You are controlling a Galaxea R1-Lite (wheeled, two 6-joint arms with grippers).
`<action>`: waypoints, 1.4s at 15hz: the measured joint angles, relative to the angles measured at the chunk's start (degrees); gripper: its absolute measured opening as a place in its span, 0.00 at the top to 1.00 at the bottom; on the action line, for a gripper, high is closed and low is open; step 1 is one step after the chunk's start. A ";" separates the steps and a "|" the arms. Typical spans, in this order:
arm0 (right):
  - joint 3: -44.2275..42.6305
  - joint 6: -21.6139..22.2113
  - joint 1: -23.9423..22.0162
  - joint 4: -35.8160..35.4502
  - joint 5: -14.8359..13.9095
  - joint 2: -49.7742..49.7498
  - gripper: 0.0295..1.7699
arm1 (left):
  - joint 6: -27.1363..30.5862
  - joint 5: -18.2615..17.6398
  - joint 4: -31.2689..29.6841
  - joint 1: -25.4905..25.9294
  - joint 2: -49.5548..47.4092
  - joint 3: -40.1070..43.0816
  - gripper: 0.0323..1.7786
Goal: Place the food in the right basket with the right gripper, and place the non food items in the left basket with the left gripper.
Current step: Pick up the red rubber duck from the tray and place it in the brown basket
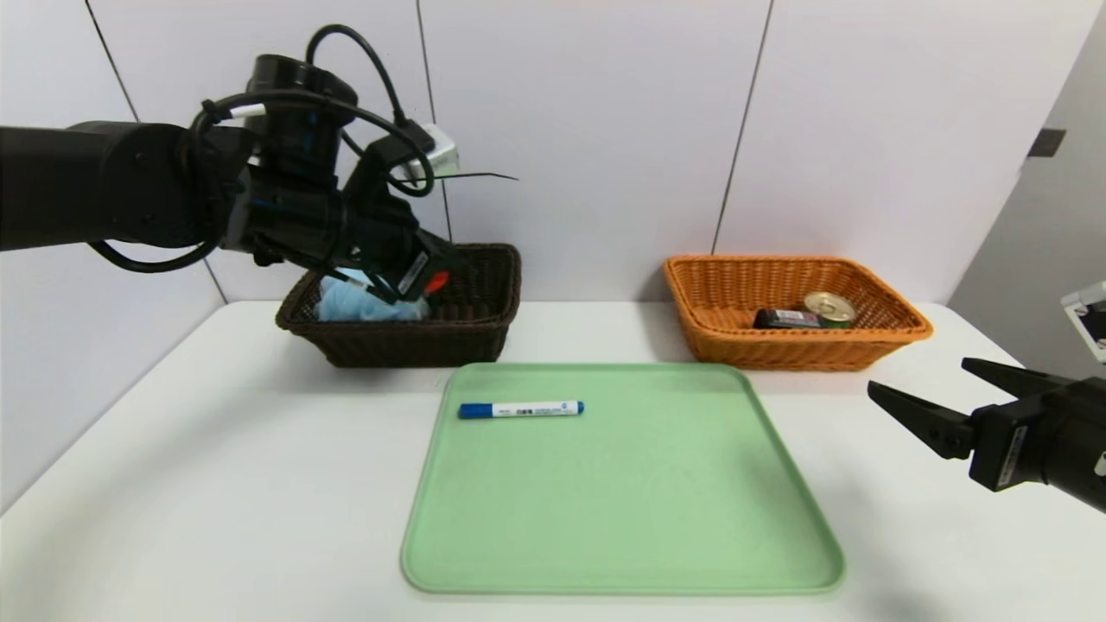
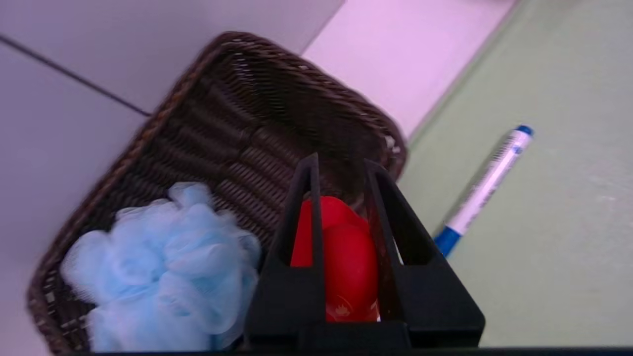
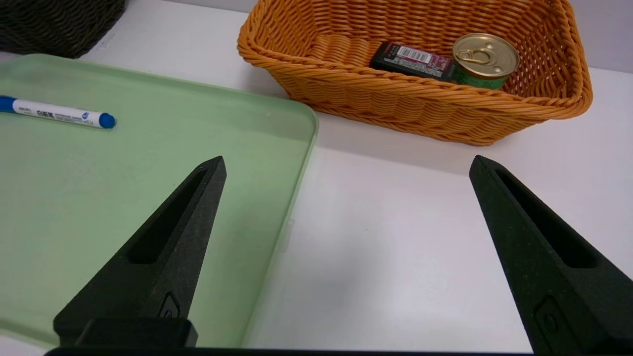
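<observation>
Left gripper (image 1: 436, 278) up over the dark basket (image 1: 467, 333), far left on the white table (image 1: 216, 449). Fingers (image 2: 301, 207) narrow, clamped on the red duck (image 2: 341, 257); in the head view only a bit of red shows at the tips. Duck is in the air above the basket's right part, not resting on the weave as far as the wrist view shows. Blue pouf (image 1: 367, 302) lies inside the dark basket, left side, partly hidden by the arm; in the left wrist view the pouf (image 2: 163, 267) sits just beside the gripper.

Marker (image 1: 520, 409) lies flat on the green tray (image 1: 622, 518), far-left area of the tray, blue cap end pointing left, apart from everything else. It also shows in the left wrist view (image 2: 487, 188) and the right wrist view (image 3: 57, 111). Tray is centre of the table, near side of both baskets.

Orange basket (image 1: 717, 337) far right. Tin (image 1: 829, 308) with gold ring lid inside it, toward the right; black box (image 1: 785, 319) with pink-white label lying just left of the tin, looks to be touching it. Both are clear in the right wrist view: tin (image 3: 485, 59), box (image 3: 413, 60).

Right gripper (image 1: 924, 393) parked low at the right edge, over bare table near the tray's right rim, fingers (image 3: 163, 247) spread wide, holding nothing.
</observation>
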 joint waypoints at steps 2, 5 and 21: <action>0.22 -0.30 0.00 0.02 0.09 -0.02 0.04 | -0.44 -0.02 -4.07 4.11 1.79 -1.12 0.84; 0.41 -0.57 1.00 0.02 0.11 -0.11 0.04 | -5.02 0.30 -14.54 7.58 6.95 -3.00 0.84; 2.49 -4.11 1.52 0.04 0.17 0.16 0.04 | -13.75 13.51 -26.50 2.40 18.88 -2.78 0.80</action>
